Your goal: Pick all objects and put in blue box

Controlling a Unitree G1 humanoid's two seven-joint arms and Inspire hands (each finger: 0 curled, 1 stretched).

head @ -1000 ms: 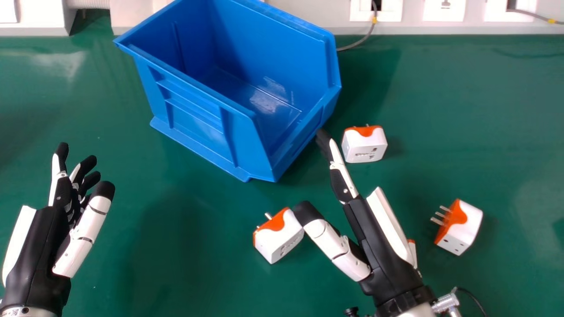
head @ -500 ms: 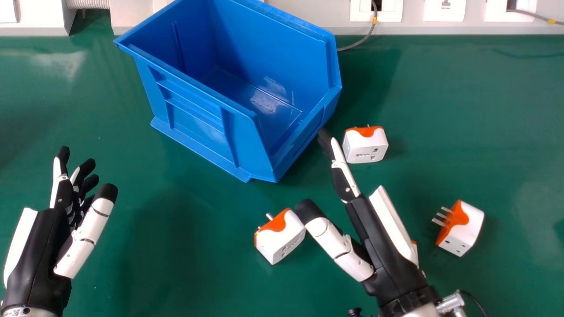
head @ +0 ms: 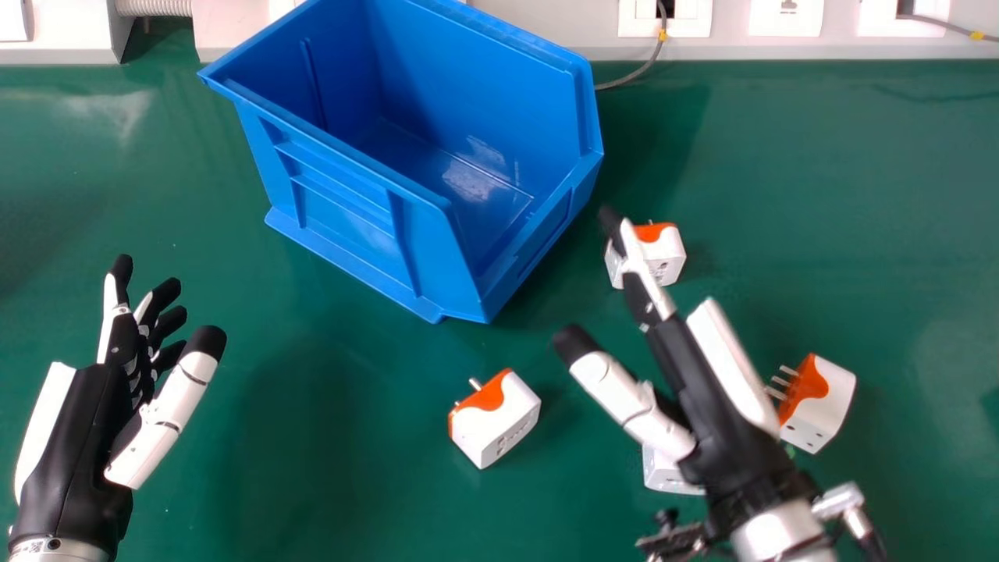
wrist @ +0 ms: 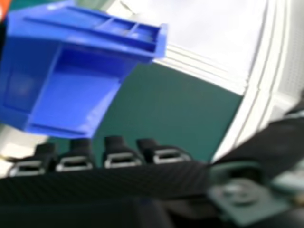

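Note:
My right hand (head: 695, 390) is open above the table, right of centre in the head view, its fingers straight and its thumb apart. Its fingertips overlap one white and orange adapter (head: 663, 254) near the box. A second adapter (head: 495, 419) lies left of the thumb. Another (head: 819, 402) lies at the right, pins toward the hand, and a white one (head: 665, 472) is partly hidden beneath the hand. My left hand (head: 82, 437) is open and holds nothing at the left. The blue box (head: 351, 195) is empty inside. In the right hand view, my right hand (wrist: 121, 159) shows with the blue box (wrist: 76, 99) beyond.
The green table (head: 328, 437) extends around the box and adapters. Along its far edge runs a pale wall strip (head: 843, 48) with sockets, and a grey cable (head: 636, 74) comes down behind the box.
My right hand has moved right, away from the adapter near its thumb, uncovering part of another adapter under it. My left hand has shifted slightly right. The box and adapters have stayed put.

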